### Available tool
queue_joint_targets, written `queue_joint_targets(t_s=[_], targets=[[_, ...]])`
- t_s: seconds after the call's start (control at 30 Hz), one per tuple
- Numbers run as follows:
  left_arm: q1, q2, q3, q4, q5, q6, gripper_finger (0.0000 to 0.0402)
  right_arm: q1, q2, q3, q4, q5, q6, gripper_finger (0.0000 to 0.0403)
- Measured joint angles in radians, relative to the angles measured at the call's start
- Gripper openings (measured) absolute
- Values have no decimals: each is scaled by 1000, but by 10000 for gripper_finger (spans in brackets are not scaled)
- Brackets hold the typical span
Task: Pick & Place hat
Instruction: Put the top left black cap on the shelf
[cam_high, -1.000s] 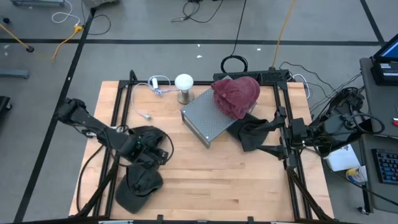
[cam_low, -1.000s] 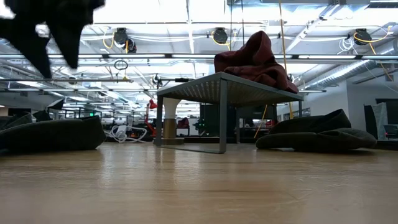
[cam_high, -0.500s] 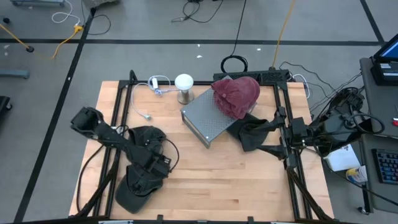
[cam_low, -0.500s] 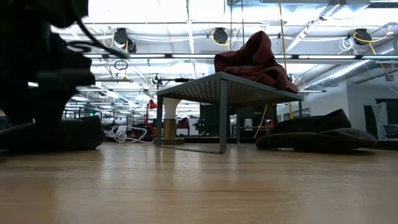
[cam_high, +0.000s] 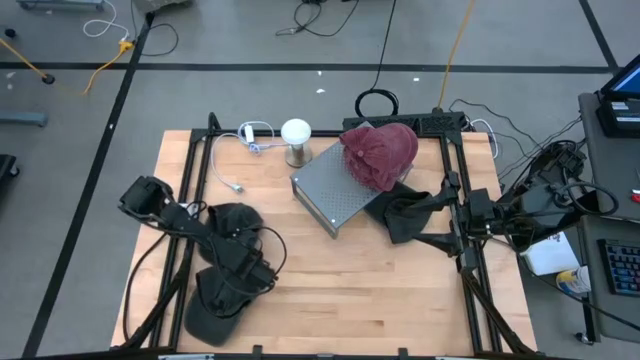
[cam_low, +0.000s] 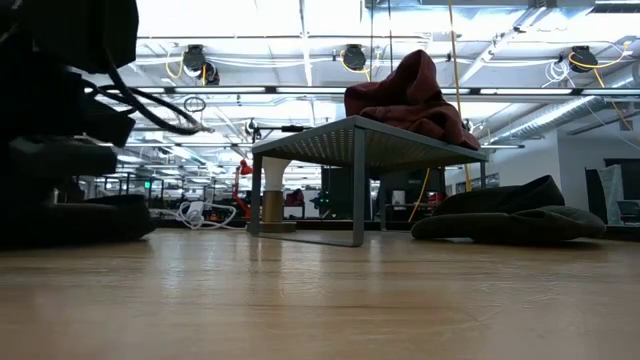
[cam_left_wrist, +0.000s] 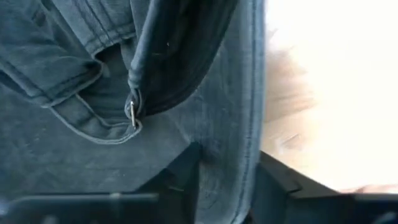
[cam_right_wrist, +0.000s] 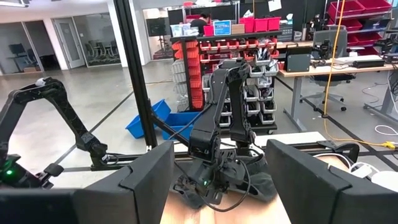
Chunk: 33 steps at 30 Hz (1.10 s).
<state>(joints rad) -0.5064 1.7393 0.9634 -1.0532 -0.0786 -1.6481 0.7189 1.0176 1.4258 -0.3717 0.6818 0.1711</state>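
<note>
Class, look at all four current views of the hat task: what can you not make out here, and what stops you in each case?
- Left hand, high view: hidden by its own arm above the dark cap.
- Cap, left wrist view: cut off by the edges; only denim fabric and a buckle show.
- Cap, low view: hidden behind the dark left arm.
- Right hand, high view: merges with the dark hat.

The left gripper (cam_high: 248, 272) points down, its fingers (cam_left_wrist: 180, 174) straddling a fold of dark fabric. The right gripper (cam_high: 447, 228) waits, jaws apart and empty.
</note>
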Motion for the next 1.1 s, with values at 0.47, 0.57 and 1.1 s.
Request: queue_joint_targets(t_s=[0.47,0.57,1.1], targets=[[3,-127,20,-164,-35,70,8,0,1,-4,3,91,-1,247],[2,-218,23,-172,-58,108,8,0,1,-19,5,106,-6,247],[-39,-663,23,28,-383,407,8,0,1,-113,60,107,33,247]])
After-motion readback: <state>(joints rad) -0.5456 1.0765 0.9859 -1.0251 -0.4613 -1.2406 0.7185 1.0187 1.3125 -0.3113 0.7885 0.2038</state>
